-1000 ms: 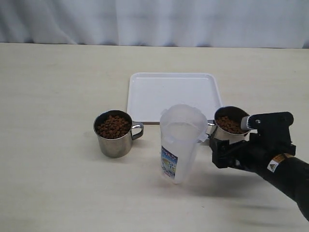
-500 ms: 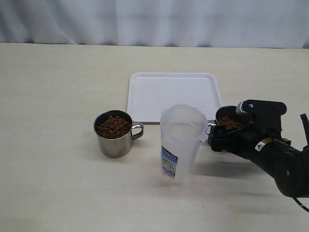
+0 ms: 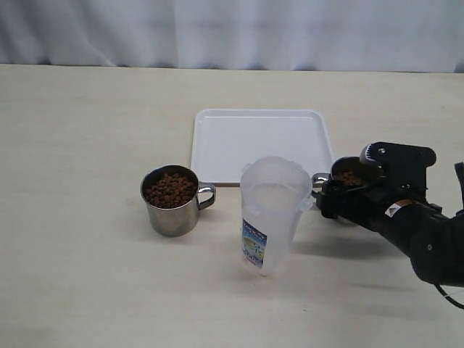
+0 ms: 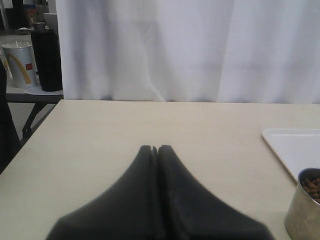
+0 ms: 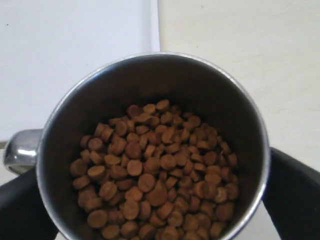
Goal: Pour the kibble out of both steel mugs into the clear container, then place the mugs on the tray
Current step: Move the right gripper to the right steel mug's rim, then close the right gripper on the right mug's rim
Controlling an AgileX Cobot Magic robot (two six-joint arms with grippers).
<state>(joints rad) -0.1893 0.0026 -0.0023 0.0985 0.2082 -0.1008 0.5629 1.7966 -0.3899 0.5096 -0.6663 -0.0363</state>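
Observation:
Two steel mugs hold kibble. The left mug point(image 3: 170, 206) stands upright left of the clear container point(image 3: 270, 214), its kibble point(image 3: 171, 188) in a heap. It also shows in the left wrist view as a steel mug point(image 4: 304, 207). The right mug point(image 3: 346, 176) stands by the tray's point(image 3: 254, 138) near right corner. My right gripper point(image 3: 339, 194) is open and straddles this mug. In the right wrist view the fingers point(image 5: 295, 195) flank the mug's rim point(image 5: 150, 57), with a thin gap on one side, and kibble point(image 5: 155, 175) fills it. My left gripper point(image 4: 155, 149) is shut and empty.
The white tray point(image 4: 292, 147) lies behind the container. Beyond the table's edge in the left wrist view stand a paper cup point(image 4: 20, 65) and a black cylinder point(image 4: 47, 60). A white curtain hangs behind the table.
My right gripper has moved from in front of the right mug up to it, and its fingers now stand on either side of the mug. The left mug and container have not moved.

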